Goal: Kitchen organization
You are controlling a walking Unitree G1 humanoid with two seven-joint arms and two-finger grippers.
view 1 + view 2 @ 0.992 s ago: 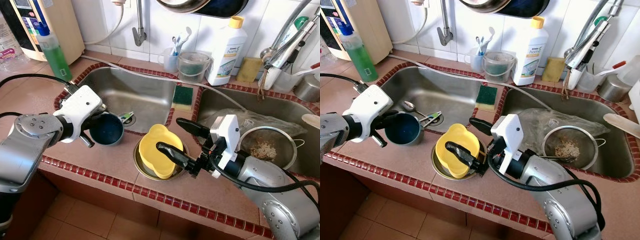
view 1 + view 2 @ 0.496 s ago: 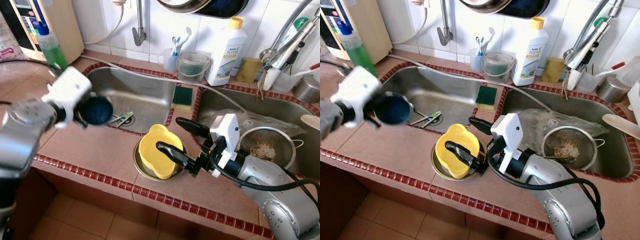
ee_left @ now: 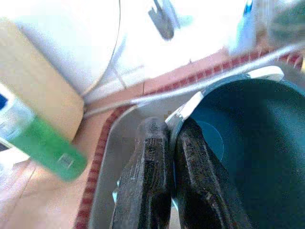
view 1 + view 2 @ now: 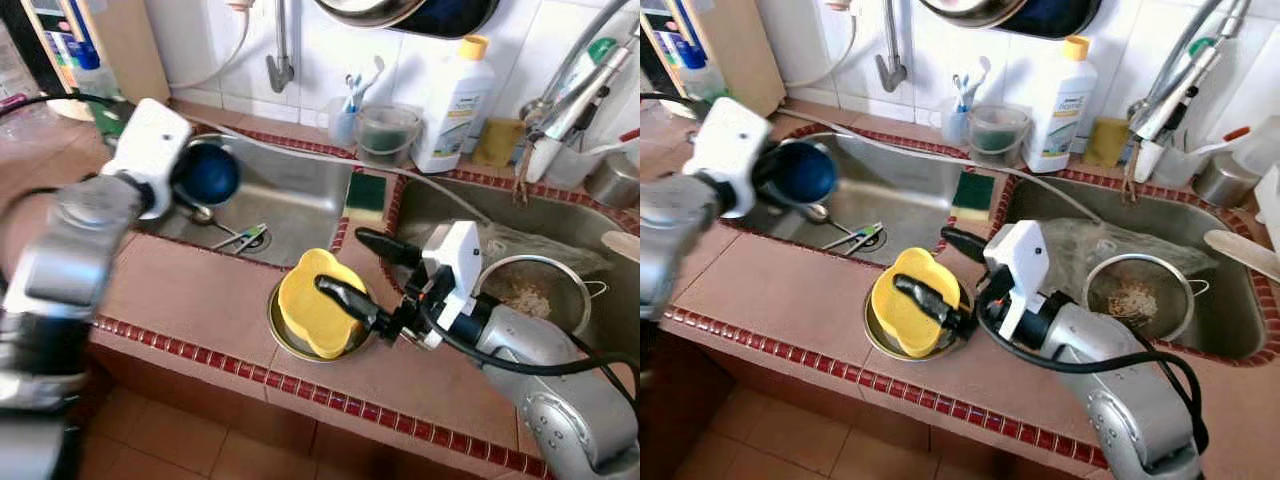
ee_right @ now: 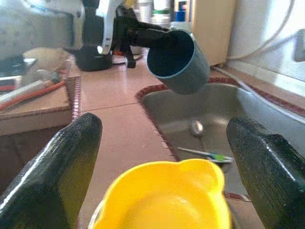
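This is a home kitchen: a double steel sink (image 4: pixel 290 195) set in a red-tiled tabletop (image 4: pixel 190 295), white wall tiles, a tap (image 4: pixel 280 60), a detergent bottle (image 4: pixel 455 105) and a sponge (image 4: pixel 366 193).

Bright daylight; left arm motion-blurred; wall overexposed

A matt blue plastic cup (image 4: pixel 207 173) above a dull steel sink (image 4: pixel 290 195), a glossy yellow plastic bowl (image 4: pixel 312 305), and reddish tiled counter (image 4: pixel 190 295).

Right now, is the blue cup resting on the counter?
No, the left pincer holds the blue cup by its rim, lifted in the air over the left sink.
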